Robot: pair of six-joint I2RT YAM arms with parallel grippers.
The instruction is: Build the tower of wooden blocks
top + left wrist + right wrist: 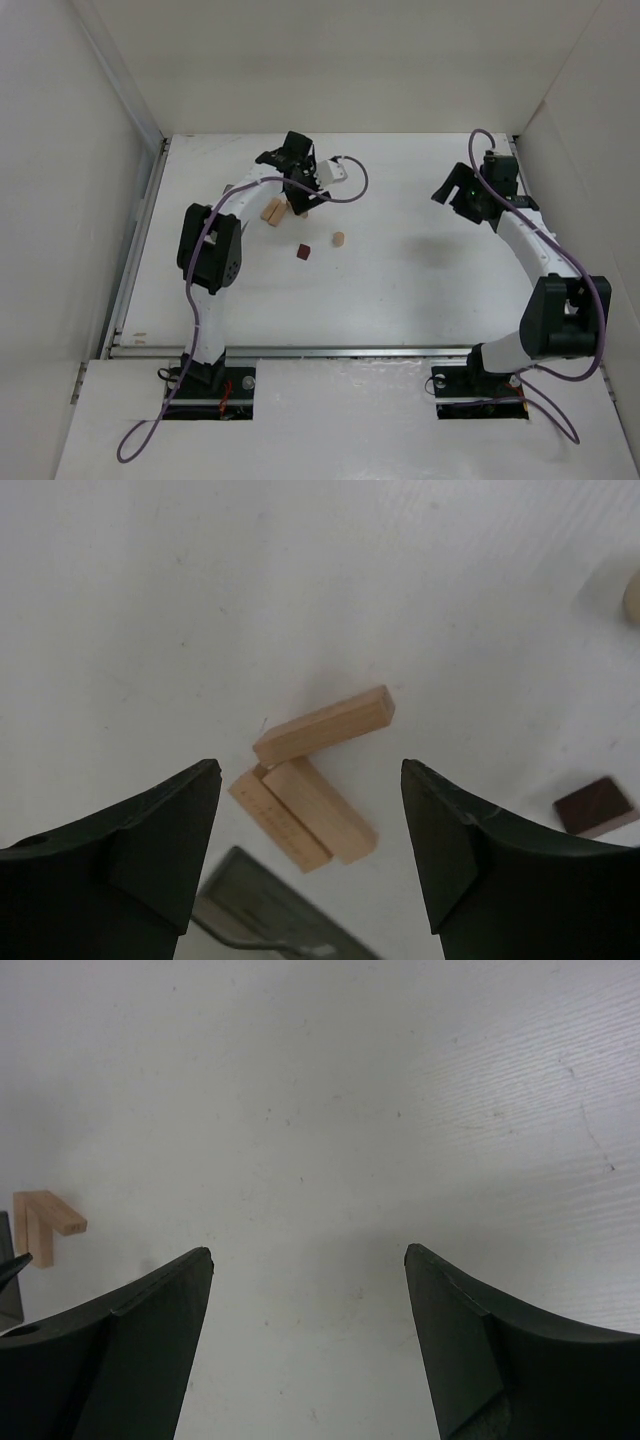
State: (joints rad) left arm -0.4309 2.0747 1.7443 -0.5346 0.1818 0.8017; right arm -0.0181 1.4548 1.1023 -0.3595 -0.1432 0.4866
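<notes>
Three pale wood pieces lie loose on the white table. In the left wrist view a long one (325,725) lies slanted, touching two others that lie side by side (305,815). The same group (272,210) shows in the top view. A dark red-brown cube (304,252) (595,805) lies apart to the right, and a small pale block (339,239) beyond it. No tower stands. My left gripper (293,202) (310,775) hangs open just above the pale pieces, holding nothing. My right gripper (450,195) (308,1255) is open over bare table, far right.
White walls close in the table on the left, back and right. A metal rail (300,351) runs along the near edge by the arm bases. In the right wrist view, pale blocks (45,1222) show at the far left edge. A blurred grey shape (265,910) lies below the left fingers.
</notes>
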